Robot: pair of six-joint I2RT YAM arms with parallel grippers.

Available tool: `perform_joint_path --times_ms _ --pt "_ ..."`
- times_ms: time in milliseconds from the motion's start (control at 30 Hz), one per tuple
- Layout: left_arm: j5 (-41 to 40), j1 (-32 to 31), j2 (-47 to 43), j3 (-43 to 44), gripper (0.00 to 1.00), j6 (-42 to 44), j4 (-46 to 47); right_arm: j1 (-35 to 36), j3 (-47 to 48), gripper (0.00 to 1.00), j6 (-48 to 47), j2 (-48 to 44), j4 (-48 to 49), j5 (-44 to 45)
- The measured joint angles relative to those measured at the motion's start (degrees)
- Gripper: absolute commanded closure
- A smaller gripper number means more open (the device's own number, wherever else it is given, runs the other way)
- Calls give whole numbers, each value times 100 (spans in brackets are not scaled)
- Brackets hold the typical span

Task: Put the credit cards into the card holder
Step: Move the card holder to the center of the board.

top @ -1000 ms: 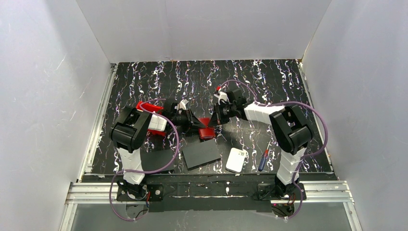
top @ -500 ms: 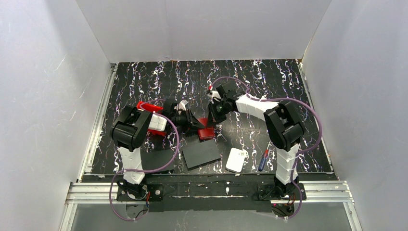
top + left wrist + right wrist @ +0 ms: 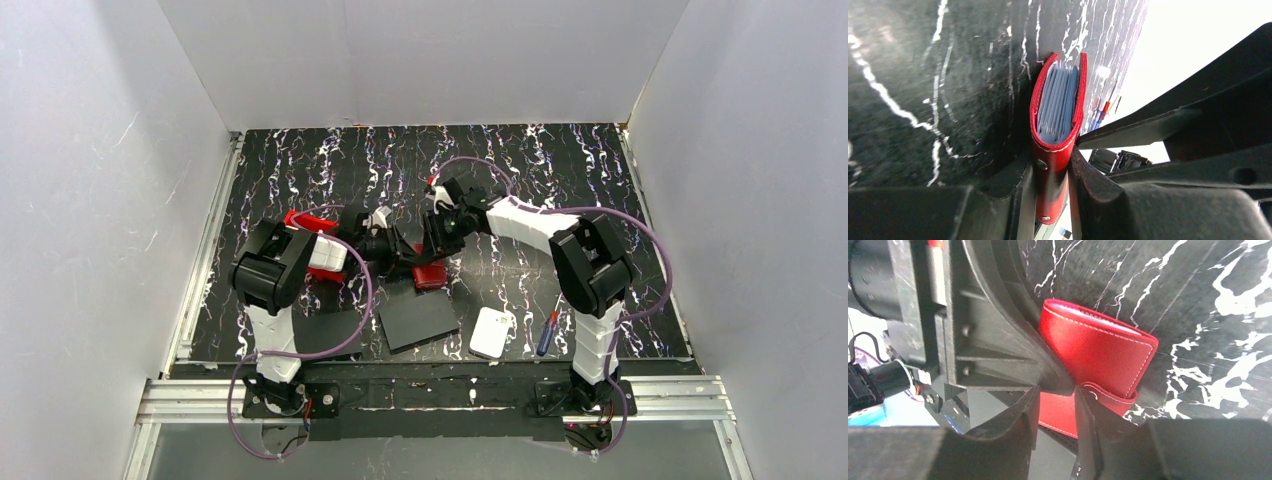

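Swinging leftward over 1 second, the right gripper point(image 3: 1057, 390) parted its jaws at the card holder point(image 3: 1048, 175), which the left gripper point(image 3: 1050, 156) pinched mid-table. Several credit cards point(image 3: 1058, 100) sat inside; no loose card showed, so closing probably remained.

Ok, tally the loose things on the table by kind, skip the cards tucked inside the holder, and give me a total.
card holder: 1
black sheets: 2
white pad: 1
screwdriver: 1
red bin: 1
Total: 6
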Motion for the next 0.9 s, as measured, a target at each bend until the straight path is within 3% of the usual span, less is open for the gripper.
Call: perform_joint_path --times_ms 167,400,500,633,900 --pt "-140 -166 0 145 100 -69 -97 -329 210 46 -271 -437 -396 387" --pt "-697 -193 -42 279 100 -464 -278 -871 -2 42 -388 -1567 -437 885" --pt "-1222 -158 -46 478 100 -684 -380 -1045 -493 41 -401 -2229 -404 1051" --pt "-2502 127 -48 1045 100 -1033 -720 -1262 -1015 40 -400 -2826 -450 1146" --pt "-3911 992 -59 1799 100 -1195 -1246 -1351 -1525 40 -398 -3096 -548 1195"
